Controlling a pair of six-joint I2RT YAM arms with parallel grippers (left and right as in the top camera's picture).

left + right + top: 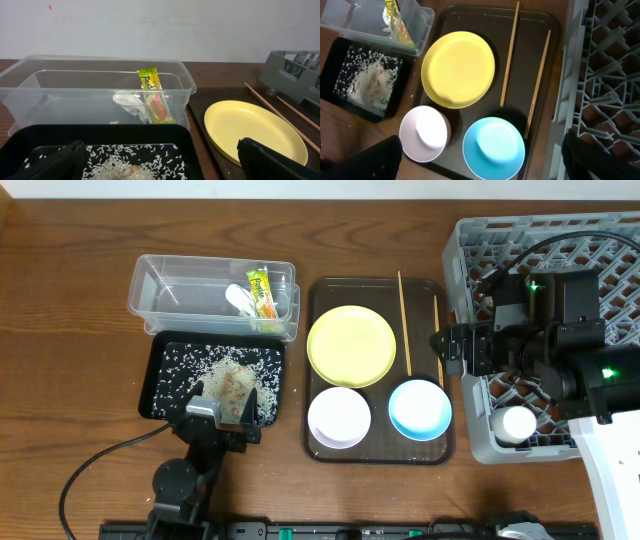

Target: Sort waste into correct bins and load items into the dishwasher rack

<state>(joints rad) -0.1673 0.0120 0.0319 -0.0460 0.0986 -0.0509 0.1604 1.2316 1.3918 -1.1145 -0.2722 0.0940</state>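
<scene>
The snack wrapper (262, 292) and white plastic scrap (240, 298) lie in the clear tub (160, 275). Rice and a brownish lump (232, 383) lie in the black tray (150, 385). The yellow-green plate (351, 345), white bowl (339, 417), light-blue bowl (419, 409) and two chopsticks (404, 320) sit on the brown serving tray. A white cup (518, 423) stands in the grey rack (480, 250). My left gripper (222, 418) is open and empty over the black tray's near edge. My right gripper (450, 346) is open and empty above the serving tray's right edge.
The dark-brown serving tray (318, 450) lies between the black tray and the rack. My right arm reaches over the rack's left part. A black cable (100, 460) trails on the wood table at the front left.
</scene>
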